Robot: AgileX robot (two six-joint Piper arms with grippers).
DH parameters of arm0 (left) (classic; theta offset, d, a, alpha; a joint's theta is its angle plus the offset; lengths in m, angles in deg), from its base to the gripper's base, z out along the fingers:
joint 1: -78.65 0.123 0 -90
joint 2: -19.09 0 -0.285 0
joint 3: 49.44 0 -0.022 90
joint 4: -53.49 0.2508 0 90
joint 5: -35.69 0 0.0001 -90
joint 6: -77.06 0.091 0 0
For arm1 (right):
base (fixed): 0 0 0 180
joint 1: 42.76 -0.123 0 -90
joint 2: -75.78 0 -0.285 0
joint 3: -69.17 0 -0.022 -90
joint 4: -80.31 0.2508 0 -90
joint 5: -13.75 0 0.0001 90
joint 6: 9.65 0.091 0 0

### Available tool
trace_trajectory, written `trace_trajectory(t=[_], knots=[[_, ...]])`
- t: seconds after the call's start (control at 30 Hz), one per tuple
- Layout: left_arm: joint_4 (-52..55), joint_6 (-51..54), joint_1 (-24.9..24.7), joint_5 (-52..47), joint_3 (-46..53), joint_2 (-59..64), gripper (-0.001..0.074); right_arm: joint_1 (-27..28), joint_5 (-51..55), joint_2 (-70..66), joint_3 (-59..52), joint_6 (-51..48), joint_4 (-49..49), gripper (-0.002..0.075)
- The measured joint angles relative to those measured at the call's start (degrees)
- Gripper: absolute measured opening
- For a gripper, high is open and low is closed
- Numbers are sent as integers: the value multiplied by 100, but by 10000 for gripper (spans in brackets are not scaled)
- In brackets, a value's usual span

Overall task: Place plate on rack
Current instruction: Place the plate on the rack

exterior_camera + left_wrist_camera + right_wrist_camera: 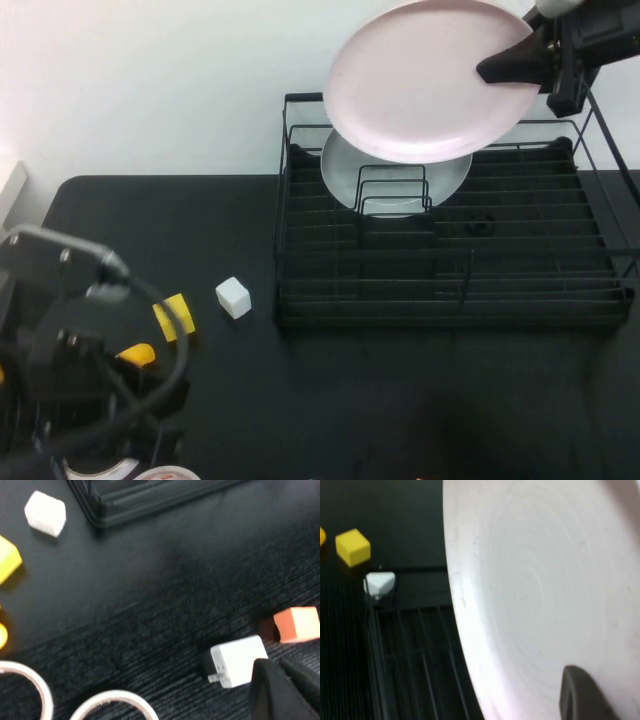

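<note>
Right gripper (500, 68) at upper right pinches the rim of the large round pinkish-white plate (425, 80), tilted above the black wire dish rack (450, 270) – ready for slotting; left gripper (282, 690), jaws pressed together, moving at lower left.
</note>
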Motion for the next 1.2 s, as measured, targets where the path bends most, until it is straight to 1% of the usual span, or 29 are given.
trace_trajectory(t=[0.1, 0.2, 0.33, 0.57, 0.9, 1.0, 1.2], knots=[[-39, 0, 0, 0, 219, -164, 0, 101, 264, -509, 601, 297, -91, 126], [-62, 0, 0, -31, 327, -252, 0, 159, 284, -959, 1070, 420, -90, 126], [-66, 0, 0, -150, 375, -259, 0, 174, 284, -1390, 1407, 433, -37, 126], [-66, 0, 0, -108, 375, -259, 0, 151, -7, -1901, 1518, 415, 254, 125], [-76, 0, 0, -25, 375, -259, 0, 82, -299, -2191, 1518, -428, 860, 125], [-76, 0, 0, -25, 375, -259, 0, 82, -324, -2252, 1522, -644, 933, 125], [-76, 14, 0, -25, 375, -259, 0, 82, -332, -2274, 1522, -771, 908, 125]])
